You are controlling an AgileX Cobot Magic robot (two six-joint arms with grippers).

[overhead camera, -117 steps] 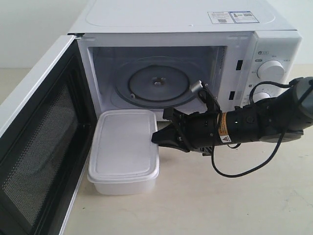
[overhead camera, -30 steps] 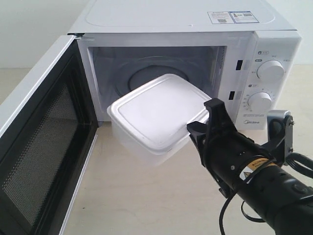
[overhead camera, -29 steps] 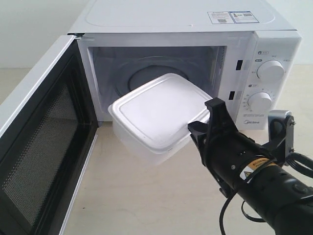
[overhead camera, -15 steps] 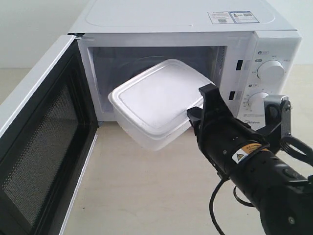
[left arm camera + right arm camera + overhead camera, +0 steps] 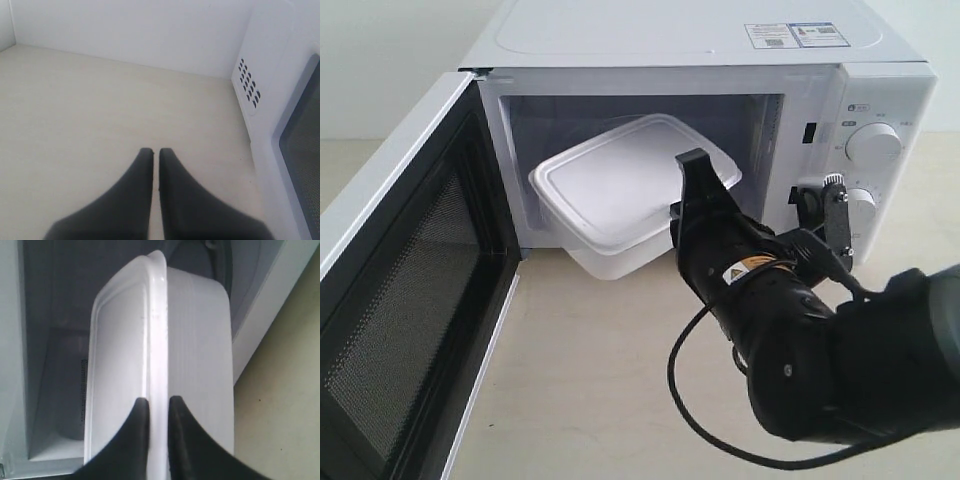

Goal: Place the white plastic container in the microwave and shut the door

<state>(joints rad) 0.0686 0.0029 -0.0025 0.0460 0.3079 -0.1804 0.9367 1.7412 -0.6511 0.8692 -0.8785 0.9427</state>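
We find the right gripper pinching the rim of the white plastic container. One finger lies on the lid and the other under the lip, at the container's edge nearest the arm. The container extends away from the fingers, clear of the table and partly inside the mouth of the microwave. The lid is uppermost. In the exterior view its long axis runs diagonally, from the front left of the opening toward the rear right of the cavity. In the right wrist view the clamped rim leads straight from the gripper into the cavity. The door stands wide open on the left. The left gripper is over bare table, fingers pressed together and holding nothing.
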